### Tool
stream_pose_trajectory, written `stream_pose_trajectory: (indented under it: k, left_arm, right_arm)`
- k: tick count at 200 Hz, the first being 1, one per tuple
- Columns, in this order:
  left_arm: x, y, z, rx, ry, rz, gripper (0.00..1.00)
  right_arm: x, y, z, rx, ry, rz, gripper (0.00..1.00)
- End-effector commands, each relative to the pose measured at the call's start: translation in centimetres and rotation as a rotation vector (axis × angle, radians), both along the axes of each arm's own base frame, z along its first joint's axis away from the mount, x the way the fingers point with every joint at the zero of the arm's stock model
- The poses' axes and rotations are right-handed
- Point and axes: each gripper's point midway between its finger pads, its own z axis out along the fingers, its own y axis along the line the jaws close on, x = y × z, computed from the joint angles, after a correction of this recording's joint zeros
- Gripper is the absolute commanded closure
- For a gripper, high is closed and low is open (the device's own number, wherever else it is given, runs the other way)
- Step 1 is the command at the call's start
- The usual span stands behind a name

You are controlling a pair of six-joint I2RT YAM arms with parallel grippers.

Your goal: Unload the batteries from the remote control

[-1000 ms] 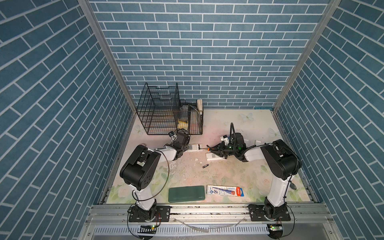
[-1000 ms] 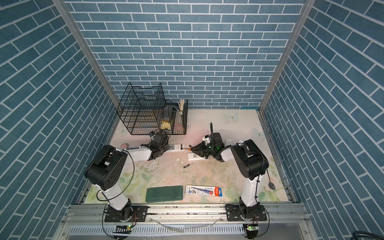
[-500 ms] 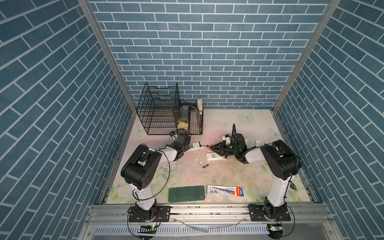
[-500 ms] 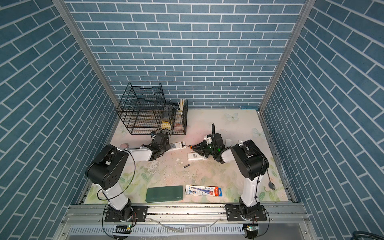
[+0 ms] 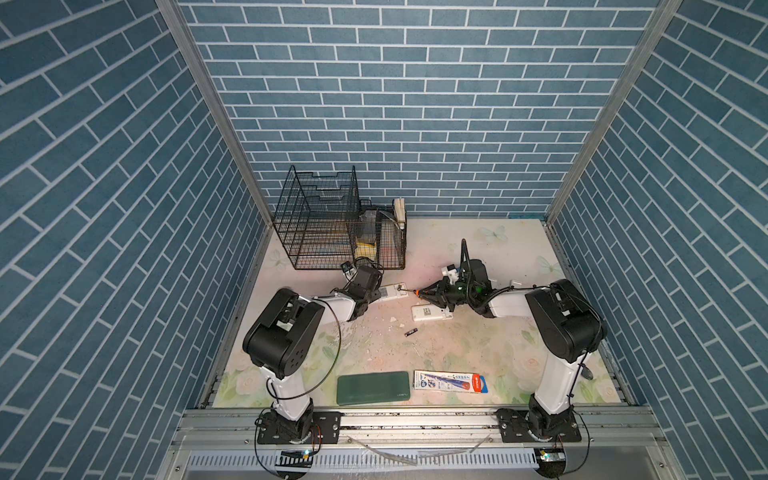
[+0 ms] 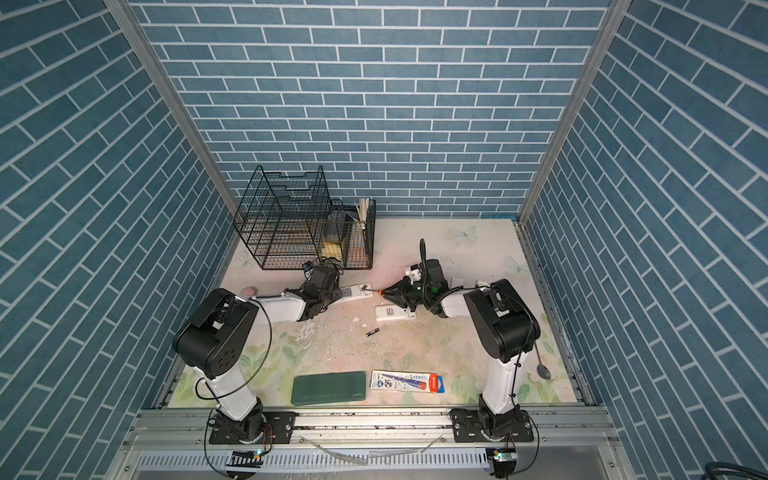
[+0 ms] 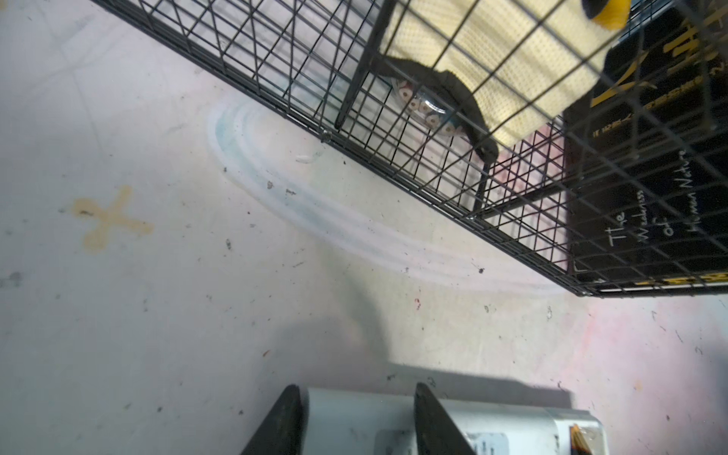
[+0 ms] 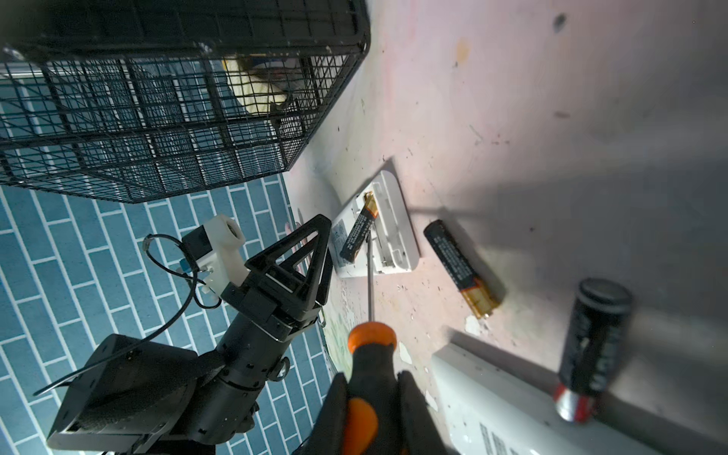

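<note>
Prying a battery (image 8: 358,230) from the remote control (image 8: 394,240)
The right gripper (image 8: 372,388) is clamping the screwdriver (image 8: 372,335), its tip reaching the tilted battery straight ahead, lying askew, partly out of its bay; the left gripper (image 7: 356,417) is pinning the remote control.

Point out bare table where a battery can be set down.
Free: the back right corner of the table, beyond the right gripper; also between the loose battery and the blue packet. Crowded around the remote and screwdriver.
</note>
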Motion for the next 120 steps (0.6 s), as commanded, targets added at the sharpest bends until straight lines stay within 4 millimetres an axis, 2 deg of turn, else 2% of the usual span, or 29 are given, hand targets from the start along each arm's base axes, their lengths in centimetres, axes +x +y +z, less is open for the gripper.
stream_pose_trajectory:
  k: [1, 81, 103, 120]
  left_arm:
    - [-13.0, 3.0, -10.0, 0.126, 0.549, -0.073, 0.53]
    - [-13.8, 3.6, -10.0, 0.125, 0.547, -0.067, 0.53]
    - [-14.5, 3.6, -10.4, 0.117, 0.559, -0.075, 0.53]
    - [-14.5, 3.5, -10.2, 0.116, 0.559, -0.095, 0.53]
  right_arm:
    - [1.2, 0.9, 3.6, 0.045, -0.107, 0.010, 1.00]
    - [3.3, 1.3, 0.5, -0.032, -0.084, 0.014, 1.00]
    - [3.5, 1.1, 0.9, -0.068, -0.104, 0.033, 1.00]
    - [2.9, 0.6, 2.2, -0.121, -0.139, 0.067, 1.00]
